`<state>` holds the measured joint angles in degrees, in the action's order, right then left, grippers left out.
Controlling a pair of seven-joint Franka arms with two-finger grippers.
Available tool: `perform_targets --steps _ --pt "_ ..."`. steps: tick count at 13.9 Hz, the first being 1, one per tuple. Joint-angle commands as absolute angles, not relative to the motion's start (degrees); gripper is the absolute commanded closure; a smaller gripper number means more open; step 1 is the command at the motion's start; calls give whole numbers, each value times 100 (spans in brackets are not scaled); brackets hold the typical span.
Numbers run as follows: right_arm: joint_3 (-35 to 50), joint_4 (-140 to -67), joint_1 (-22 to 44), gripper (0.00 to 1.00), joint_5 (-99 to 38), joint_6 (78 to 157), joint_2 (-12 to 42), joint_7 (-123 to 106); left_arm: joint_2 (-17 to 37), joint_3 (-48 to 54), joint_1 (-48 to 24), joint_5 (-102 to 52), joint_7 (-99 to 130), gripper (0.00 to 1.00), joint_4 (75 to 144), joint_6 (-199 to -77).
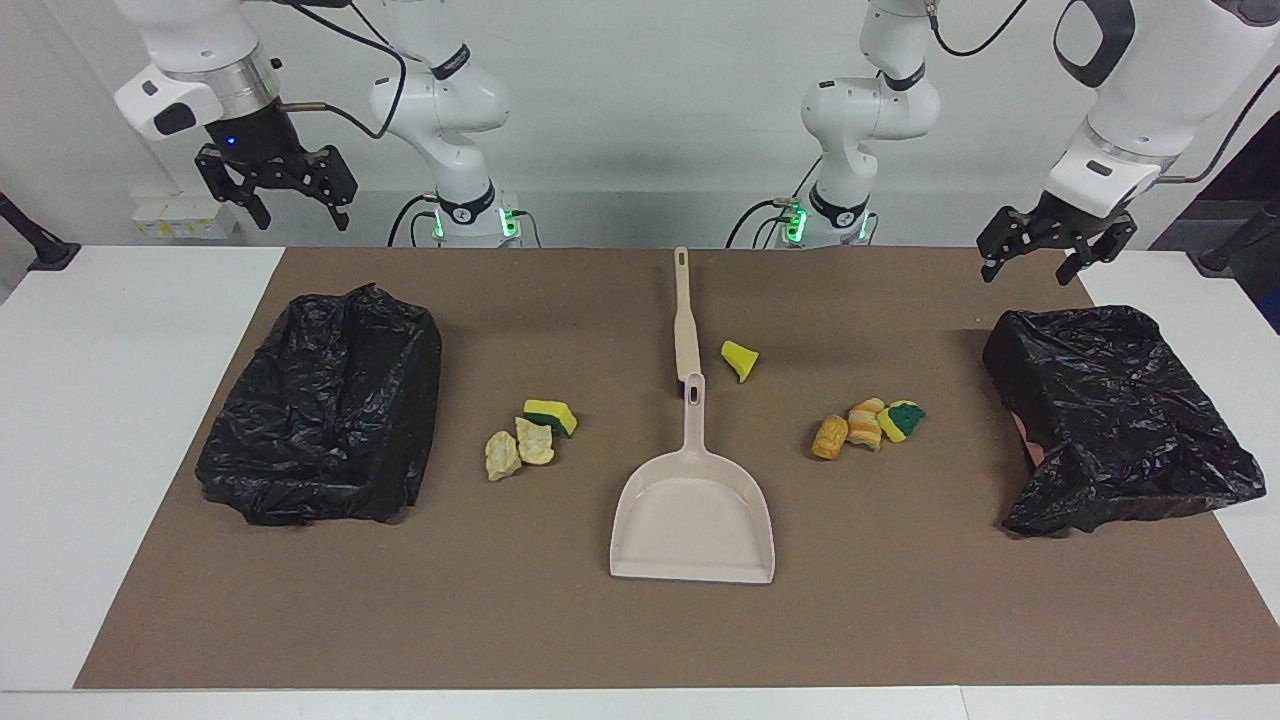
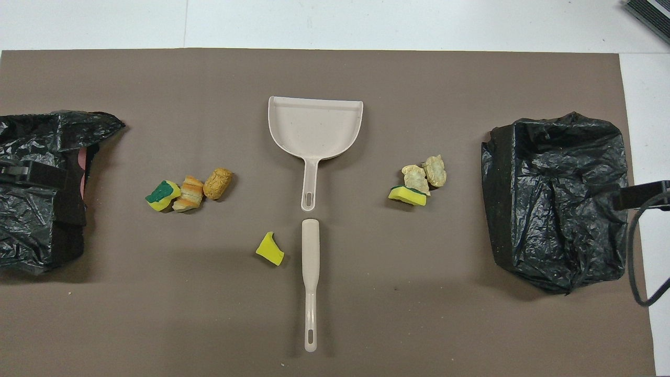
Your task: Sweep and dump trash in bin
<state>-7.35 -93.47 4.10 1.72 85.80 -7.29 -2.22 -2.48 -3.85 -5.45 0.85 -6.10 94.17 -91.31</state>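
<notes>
A brown mat [image 1: 640, 640] covers the middle of the white bench [image 1: 100, 450], and on it the trash lies in three spots. Toward the right arm's end, two tan crusty chunks [image 1: 518, 448] sit touching each other with a yellow-and-green sponge piece [image 1: 551, 414] just beside them on the side nearer the robots. Toward the left arm's end, an orange crusty chunk [image 1: 830, 437], a striped orange-and-cream chunk [image 1: 865, 424] and a second green-topped sponge piece [image 1: 901, 419] lie in a short touching row. A lone yellow sponge scrap [image 1: 739, 359] lies near the middle of the mat, just beside the beige brush [image 1: 685, 318], which lies flat and points away from the robots. The beige dustpan [image 1: 693, 510] lies farther from the robots than the brush, its handle end almost meeting the brush's tip and its open mouth facing away from the robots. A bin lined with a black bag [image 1: 325, 405] stands at the right arm's end of the mat, and a second black-bagged bin [image 1: 1115, 415] stands at the left arm's end, its bag crumpled and sagging outward. The right gripper [image 1: 277, 190] hangs in the air above the bench edge near the first bin, jaws apart and holding nothing. The left gripper [image 1: 1053, 248] hangs high above the second bin, jaws also apart and empty.
</notes>
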Motion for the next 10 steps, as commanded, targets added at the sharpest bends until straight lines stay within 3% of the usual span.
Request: perform_targets --steps 1,10 --pt "-729 -9413 352 0 281 8455 -835 -457 -325 -352 -580 132 -642 0 9501 -9202" --pt "-703 -9395 369 0 290 8341 -844 -413 -413 -343 -571 106 -668 0 9746 -9184"
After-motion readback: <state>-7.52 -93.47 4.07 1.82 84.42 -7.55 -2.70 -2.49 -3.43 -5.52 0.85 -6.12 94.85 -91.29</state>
